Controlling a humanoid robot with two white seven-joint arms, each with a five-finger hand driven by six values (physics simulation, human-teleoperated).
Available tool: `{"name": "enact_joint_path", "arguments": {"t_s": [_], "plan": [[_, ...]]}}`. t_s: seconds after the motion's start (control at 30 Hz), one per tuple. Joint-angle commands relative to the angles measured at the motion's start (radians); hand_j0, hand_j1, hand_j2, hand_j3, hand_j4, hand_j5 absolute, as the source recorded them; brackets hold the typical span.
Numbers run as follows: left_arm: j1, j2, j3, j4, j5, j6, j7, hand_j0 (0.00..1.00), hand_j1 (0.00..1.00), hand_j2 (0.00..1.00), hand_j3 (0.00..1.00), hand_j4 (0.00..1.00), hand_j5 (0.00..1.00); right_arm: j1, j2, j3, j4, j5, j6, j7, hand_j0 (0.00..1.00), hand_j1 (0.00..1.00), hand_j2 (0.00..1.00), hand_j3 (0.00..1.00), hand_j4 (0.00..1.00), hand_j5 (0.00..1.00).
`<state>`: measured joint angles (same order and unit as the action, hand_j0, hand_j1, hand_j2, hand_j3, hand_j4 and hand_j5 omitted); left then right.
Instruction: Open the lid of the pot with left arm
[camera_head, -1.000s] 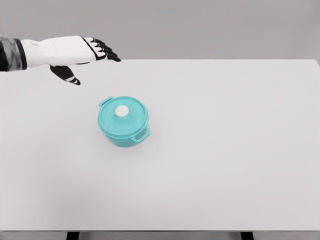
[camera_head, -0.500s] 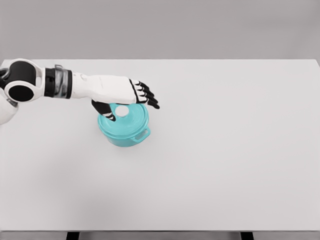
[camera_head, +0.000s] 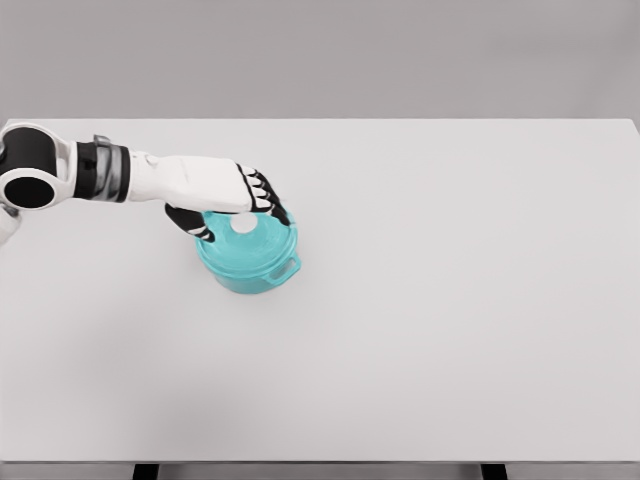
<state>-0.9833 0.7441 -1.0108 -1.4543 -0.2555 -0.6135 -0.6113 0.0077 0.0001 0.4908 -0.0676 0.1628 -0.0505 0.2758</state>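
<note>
Clearly, the left robot hand (camera_head: 228, 196) hovers over the teal pot (camera_head: 250, 255), black fingers (camera_head: 266, 197) curled beside the lid's (camera_head: 252, 240) white knob (camera_head: 243, 225); they do not grip it. Lid sits on the pot, left of centre on the white bench (camera_head: 450, 300); contents hidden.

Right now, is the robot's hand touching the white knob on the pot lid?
No. In the head view the left hand hangs over the lid, fingers curled beside the knob, and from above a gap shows between them.
</note>
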Motion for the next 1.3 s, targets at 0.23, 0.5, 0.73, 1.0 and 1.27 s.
{"name": "enact_joint_path", "arguments": {"t_s": [0.23,0.5,0.73,1.0,1.27], "plan": [[0.0,-0.003,-0.025,0.035,-0.017,0.003,0.0,0.86,0.86,0.86,0.86,0.86,0.86,0.0,0.0,0.0,0.0,0.0,0.0,0.0,1.0,1.0,1.0,1.0,1.0,1.0],[0.0,-0.008,-0.026,0.04,-0.03,0.003,0.0,0.73,0.73,0.73,0.73,0.73,0.73,0.0,0.0,0.0,0.0,0.0,0.0,0.0,1.0,1.0,1.0,1.0,1.0,1.0],[-0.008,-0.008,-0.025,0.038,-0.028,0.003,0.0,0.67,0.67,0.67,0.67,0.67,0.67,0.0,0.0,0.0,0.0,0.0,0.0,0.0,1.0,1.0,1.0,1.0,1.0,1.0],[-0.009,-0.008,-0.025,0.038,-0.028,0.003,0.0,0.48,0.48,0.48,0.48,0.48,0.48,0.0,0.0,0.0,0.0,0.0,0.0,0.0,1.0,1.0,1.0,1.0,1.0,1.0],[-0.032,0.054,-0.025,0.037,-0.025,0.003,0.0,0.38,0.38,0.38,0.38,0.38,0.38,0.0,0.0,0.0,0.0,0.0,0.0,0.0,1.0,1.0,1.0,1.0,1.0,1.0]]}}
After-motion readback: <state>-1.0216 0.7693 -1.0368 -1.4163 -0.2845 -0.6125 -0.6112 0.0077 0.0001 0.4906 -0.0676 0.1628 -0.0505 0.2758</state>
